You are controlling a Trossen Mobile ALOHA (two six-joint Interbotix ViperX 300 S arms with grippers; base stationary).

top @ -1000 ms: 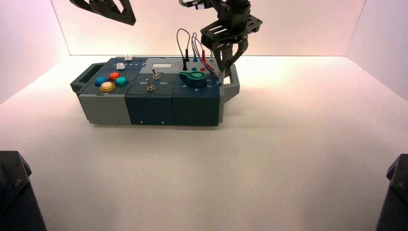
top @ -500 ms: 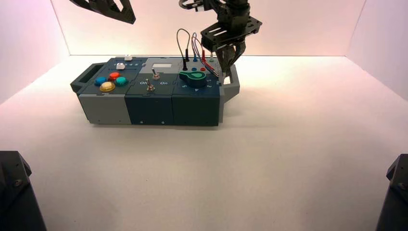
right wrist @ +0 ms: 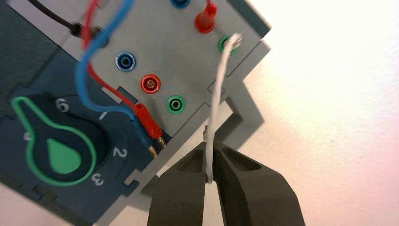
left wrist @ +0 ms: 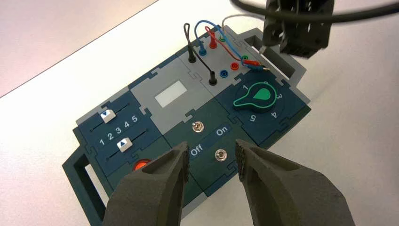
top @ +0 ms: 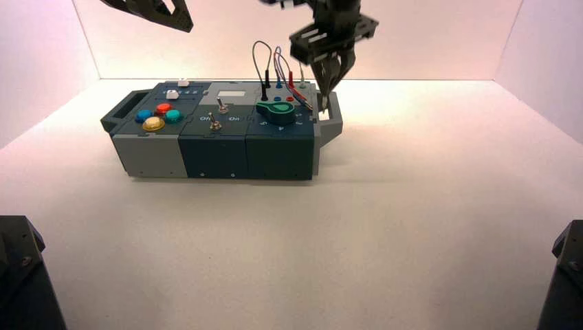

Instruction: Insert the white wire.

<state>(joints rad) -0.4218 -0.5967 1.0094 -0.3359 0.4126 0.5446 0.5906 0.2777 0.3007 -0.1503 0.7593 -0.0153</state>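
Note:
The white wire (right wrist: 217,89) runs from a green socket (right wrist: 229,43) at the far corner of the grey socket panel down into my right gripper (right wrist: 209,157), which is shut on the wire near its free plug. A second green socket (right wrist: 175,104) stands empty beside the wire. In the high view my right gripper (top: 322,102) is low at the right end of the box (top: 213,148), by its handle. My left gripper (left wrist: 212,157) is open and empty, raised high over the toggle switches; it shows at the top left of the high view (top: 180,22).
Loose red and blue plugs (right wrist: 149,129) lie by the green knob (right wrist: 56,150). A black looped wire (top: 260,62) and red and blue wires stand in the panel. Coloured buttons (top: 158,117) sit at the box's left end. The right arm (left wrist: 296,28) shows in the left wrist view.
My right gripper has shut by the box's right end with the white wire held in it. The left arm has not moved.

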